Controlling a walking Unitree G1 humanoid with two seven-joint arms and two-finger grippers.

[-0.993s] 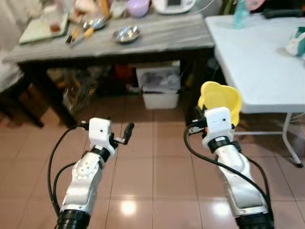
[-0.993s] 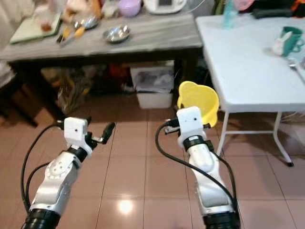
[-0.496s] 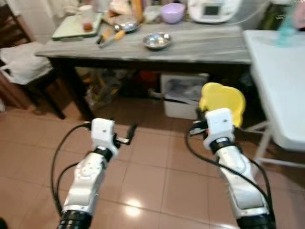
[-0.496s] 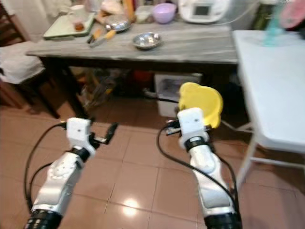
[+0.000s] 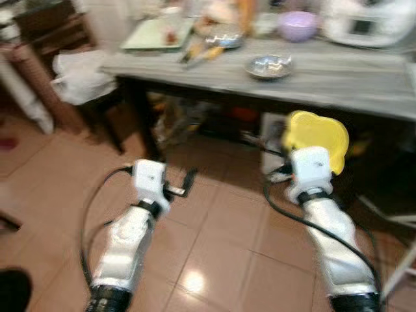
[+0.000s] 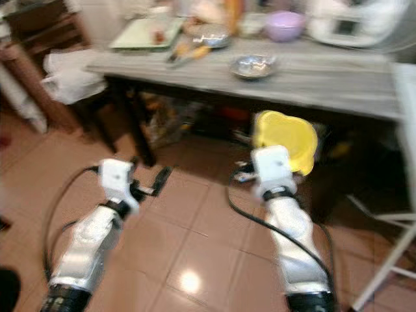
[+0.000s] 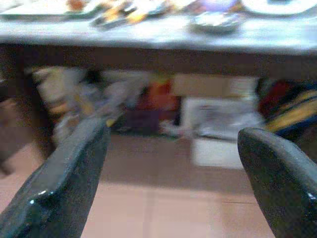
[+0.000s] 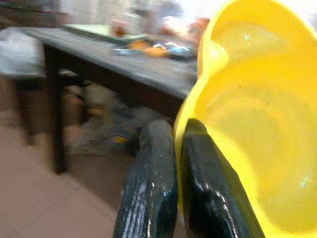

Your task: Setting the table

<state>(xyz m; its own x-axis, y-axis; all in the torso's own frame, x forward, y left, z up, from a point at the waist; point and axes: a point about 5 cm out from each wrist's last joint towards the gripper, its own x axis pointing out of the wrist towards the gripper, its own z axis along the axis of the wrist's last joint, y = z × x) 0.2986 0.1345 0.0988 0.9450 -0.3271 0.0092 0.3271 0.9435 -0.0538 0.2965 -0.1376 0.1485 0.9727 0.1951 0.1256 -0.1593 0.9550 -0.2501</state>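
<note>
Head views: the right pincer [image 5: 311, 144] grips a glossy yellow plastic bowl [image 5: 316, 134] with a wavy rim, held above the tiled floor [image 5: 221, 227] in front of the grey wood-grain bench [image 5: 338, 78], which carries a round steel dish [image 5: 268, 65]. Compared with a second ago the white table has mostly left the picture; both arms reach forward alike. Left wrist view: the left pincer [image 7: 173, 168] is spread wide, bare. Right wrist view: black fingers [image 8: 148, 188] pinch the bowl's rim

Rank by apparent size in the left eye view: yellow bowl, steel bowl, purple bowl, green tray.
1. yellow bowl, though it is nearest the camera, held by the right end effector
2. green tray
3. steel bowl and purple bowl look alike; blur prevents ranking.
</note>
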